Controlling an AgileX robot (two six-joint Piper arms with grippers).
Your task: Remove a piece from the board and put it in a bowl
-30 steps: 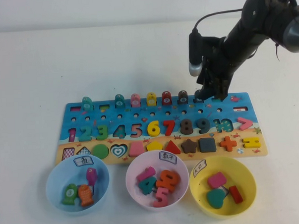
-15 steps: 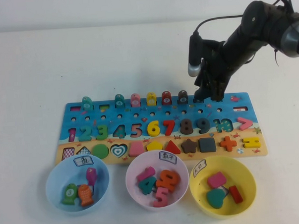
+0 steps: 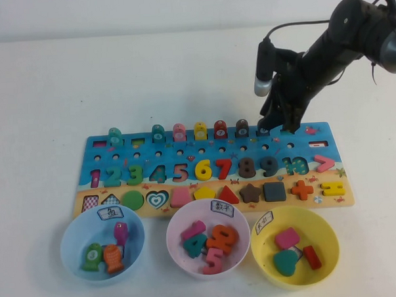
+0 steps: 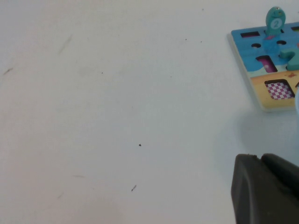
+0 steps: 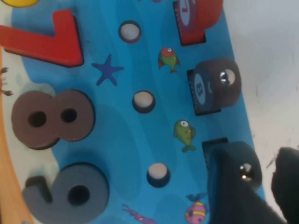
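The right hand hangs low over the far edge of the long blue puzzle board, tilted down from a dark arm that enters from the robot's right. In the right wrist view its two dark fingers stand on either side of the slate-blue fish piece, which sits upright in its slot at the board's far rim. The fingers are close in around the fish, partly drawn together; whether they already press on it cannot be told. The fish is not lifted.

Just beside the right hand, along the same far row toward the robot's left, stands a dark brown fish, then a red fish, a yellow one, a pink one and two teal ones further off. On the near side of the hand, the number pieces run across the board, with the grey 9 and brown 8 nearest.

The light-blue bowl sits well away from the right hand, at the near left corner of the board, already holding a green, an orange and a pink fish. A pink bowl and a yellow bowl stand beside it on the white tabletop.

The left hand shows only as a dark edge over bare tabletop beyond the board's left end; its fingers are closed and empty.
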